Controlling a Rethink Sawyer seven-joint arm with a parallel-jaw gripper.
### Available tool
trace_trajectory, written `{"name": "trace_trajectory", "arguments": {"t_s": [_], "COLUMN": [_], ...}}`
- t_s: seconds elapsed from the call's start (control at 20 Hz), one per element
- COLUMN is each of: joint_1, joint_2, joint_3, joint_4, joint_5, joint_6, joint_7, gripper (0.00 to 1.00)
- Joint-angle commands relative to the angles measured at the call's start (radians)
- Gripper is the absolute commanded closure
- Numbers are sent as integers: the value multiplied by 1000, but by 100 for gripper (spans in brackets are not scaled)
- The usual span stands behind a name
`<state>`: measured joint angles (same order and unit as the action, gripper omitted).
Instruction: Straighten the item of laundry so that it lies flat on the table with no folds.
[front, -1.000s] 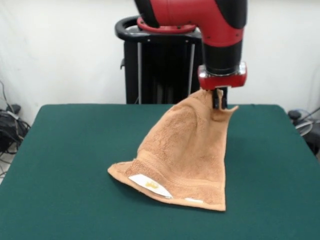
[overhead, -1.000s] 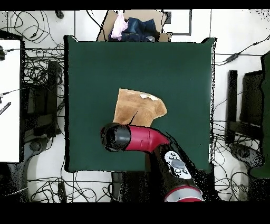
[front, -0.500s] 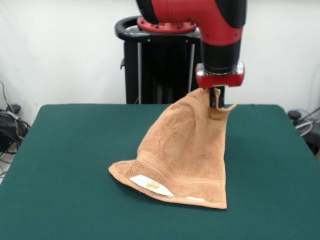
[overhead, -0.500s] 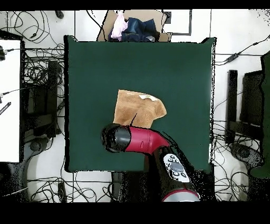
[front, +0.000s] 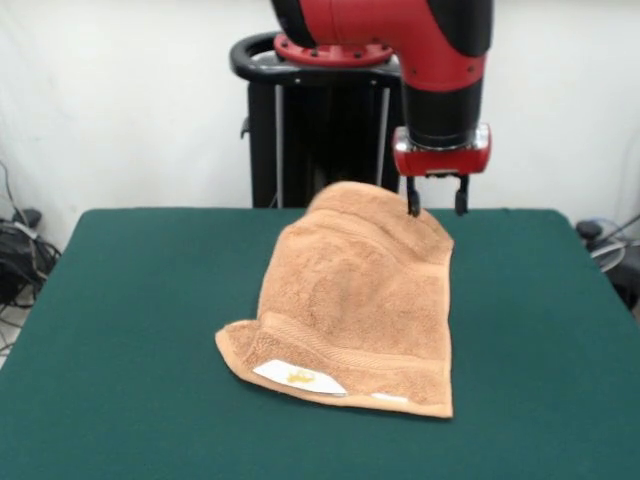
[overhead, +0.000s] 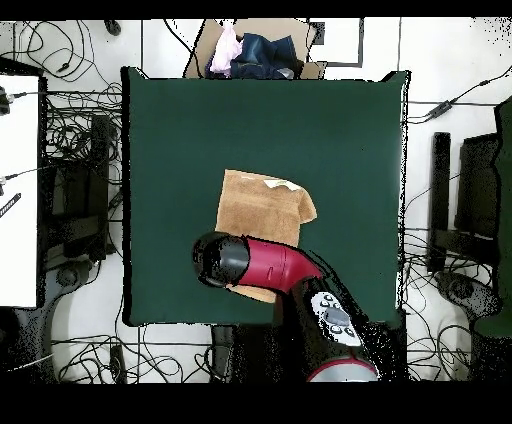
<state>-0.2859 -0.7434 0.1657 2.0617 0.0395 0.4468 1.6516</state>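
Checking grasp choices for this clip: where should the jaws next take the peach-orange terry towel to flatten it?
Probably the folded-over front corner of the peach-orange terry towel, beside its white label, approached from above. That edge is doubled and raised off the dark green felt table; the open gripper hangs over the far edge.

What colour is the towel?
Peach-orange towel, with a small white label; clearest in the front view.

Peach-orange terry towel (front: 355, 310) spread over the middle of the dark green desk (front: 120, 330), slightly right of centre in the front view. Far edge humped up off the felt; near-left corner folded over, showing a white label (front: 298, 377) with a yellow mark. Woven band across the near end.
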Motion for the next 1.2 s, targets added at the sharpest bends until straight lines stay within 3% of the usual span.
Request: {"name": "trace_trajectory", "arguments": {"t_s": [0.05,0.6,0.9,1.1,1.2], "joint_1": [31,82,131,162,174], "joint_2": [77,290,409,447,447], "joint_3": [-41,-82,-119,-135,-138], "joint_4": [-73,-483,-691,-740,-714], "joint_5": [80,91,85,83,88], "joint_6": [53,195,288,272,225], "joint_7": [248,195,224,249,263], "gripper": [0,0,0,0,0]}}
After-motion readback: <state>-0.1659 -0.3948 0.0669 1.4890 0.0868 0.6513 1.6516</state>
